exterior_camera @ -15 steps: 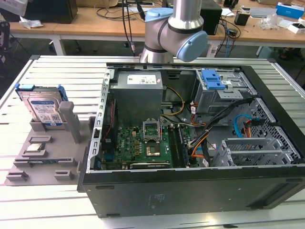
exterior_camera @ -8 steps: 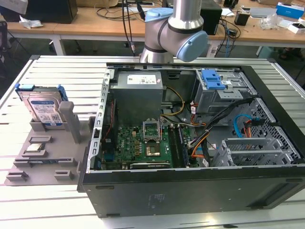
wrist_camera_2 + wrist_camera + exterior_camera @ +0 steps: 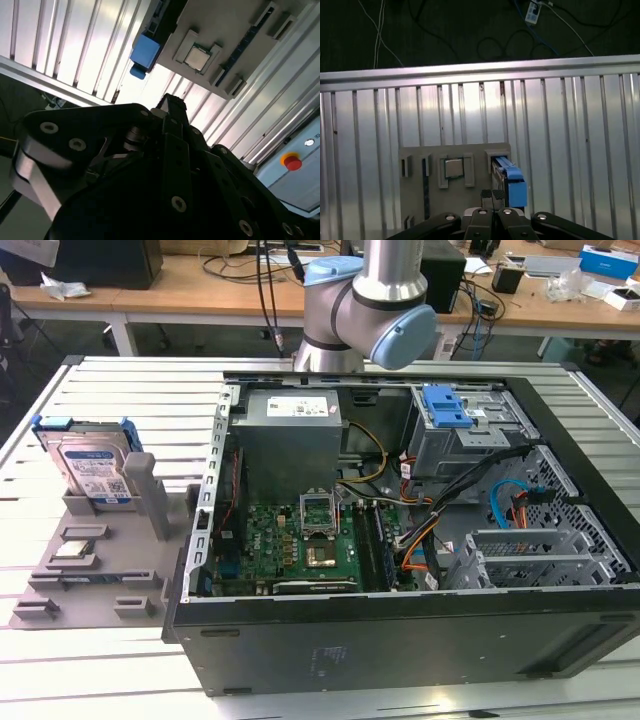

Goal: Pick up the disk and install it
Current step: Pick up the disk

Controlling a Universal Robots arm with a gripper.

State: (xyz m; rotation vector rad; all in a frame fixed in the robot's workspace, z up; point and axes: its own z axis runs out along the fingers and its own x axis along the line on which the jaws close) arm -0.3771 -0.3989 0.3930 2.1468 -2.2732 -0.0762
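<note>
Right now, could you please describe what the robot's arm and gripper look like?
The arm is a silver-grey metal tube with rounded grey joint housings capped in light blue. The gripper, seen in both wrist views, is matte black. It is built of jointed link bars fastened with round silver-headed screws and narrows to two slim fingers with grey tips.

Silver arm (image 3: 390, 265) with pale-blue joint caps (image 3: 408, 335); black hand (image 3: 492, 194) with silver screws (image 3: 178, 202)
</note>
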